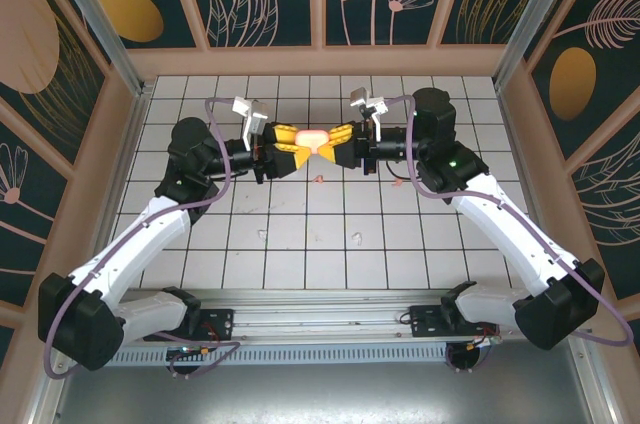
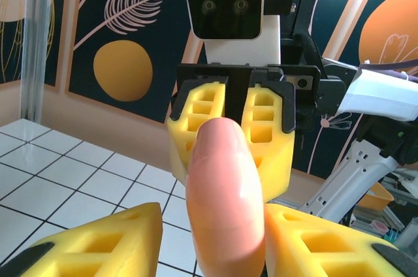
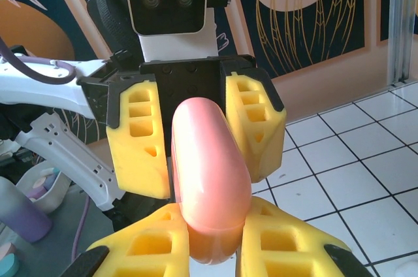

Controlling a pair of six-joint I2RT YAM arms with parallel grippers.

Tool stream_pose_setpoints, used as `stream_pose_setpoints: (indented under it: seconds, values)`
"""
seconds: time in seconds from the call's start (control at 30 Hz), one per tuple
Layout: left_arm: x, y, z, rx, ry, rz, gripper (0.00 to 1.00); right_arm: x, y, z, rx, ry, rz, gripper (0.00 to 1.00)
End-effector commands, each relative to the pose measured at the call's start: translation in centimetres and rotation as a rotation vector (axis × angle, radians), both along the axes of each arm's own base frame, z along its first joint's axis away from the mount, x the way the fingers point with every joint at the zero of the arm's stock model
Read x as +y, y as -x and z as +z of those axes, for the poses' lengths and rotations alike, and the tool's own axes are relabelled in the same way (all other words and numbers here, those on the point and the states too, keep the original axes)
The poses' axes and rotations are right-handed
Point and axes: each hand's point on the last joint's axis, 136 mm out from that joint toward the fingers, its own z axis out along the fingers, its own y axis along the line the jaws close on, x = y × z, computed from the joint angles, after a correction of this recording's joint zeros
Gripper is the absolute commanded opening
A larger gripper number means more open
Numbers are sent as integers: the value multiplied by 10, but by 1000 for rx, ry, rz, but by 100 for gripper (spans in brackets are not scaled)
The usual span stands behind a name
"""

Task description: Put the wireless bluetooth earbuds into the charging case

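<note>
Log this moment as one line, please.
right fingers: shut on charging case | left fingers: straddling it, not clamped | case: above table

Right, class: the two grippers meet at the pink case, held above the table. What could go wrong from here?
1. The right gripper clamps the charging case in mid-air while the left gripper has its jaws open around it; a release before the left grips would likely drop it.
2. The case looks smooth and rounded, so it may slip or twist in the grip.
3. Loose earbuds lie on the table below; a falling case could scatter them.
</note>
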Motion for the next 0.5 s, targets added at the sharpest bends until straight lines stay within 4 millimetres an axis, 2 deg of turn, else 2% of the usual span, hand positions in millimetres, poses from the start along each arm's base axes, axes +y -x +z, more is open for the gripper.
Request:
stream_pose_setpoints:
  seconds: [0.0, 0.07, 0.1, 0.17, 0.3, 0.4, 0.47]
  values:
    - [0, 4, 6, -25, 20, -27, 39, 2, 4, 7, -33, -23, 38, 11]
    - [0, 4, 4, -24, 18, -31, 25, 3, 2, 6, -34, -21, 33, 11]
    - [0, 4, 4, -27, 16, -30, 22, 3, 0, 6, -34, -17, 28, 13]
    - [0, 3, 1, -36, 9, -24, 18, 4, -3, 6, -37, -14, 12, 21]
    - [1, 0, -9, -57, -30, 11, 13, 2, -10, 10, -45, -11, -42, 45]
    - [3, -2, -17, -87, -57, 40, 8, -1, -12, 12, -56, -12, -70, 54]
    - [4, -2, -20, -104, -64, 49, 4, -2, -14, 11, -58, -7, -89, 56]
